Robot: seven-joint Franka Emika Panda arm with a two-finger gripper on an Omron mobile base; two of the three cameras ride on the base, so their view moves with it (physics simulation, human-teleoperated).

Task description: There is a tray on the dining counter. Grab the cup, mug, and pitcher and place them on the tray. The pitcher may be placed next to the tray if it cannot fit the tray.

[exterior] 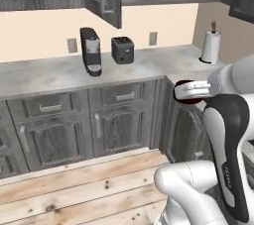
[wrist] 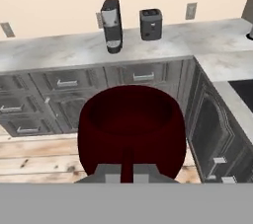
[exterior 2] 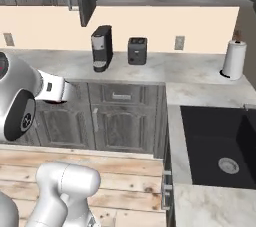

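Hand view looks over the bench, where a black coffee machine [wrist: 111,24] stands near the back edge, a toaster [wrist: 150,23] just right of it. Nearer, the mug [wrist: 132,129] hangs above the wooden floor [wrist: 34,156], jaws [wrist: 127,177] pinched shut on its handle, likely in transit toward the tray.

A black coffee machine [exterior: 91,50] and toaster [exterior: 122,49] stand on the worktop [exterior: 44,75].
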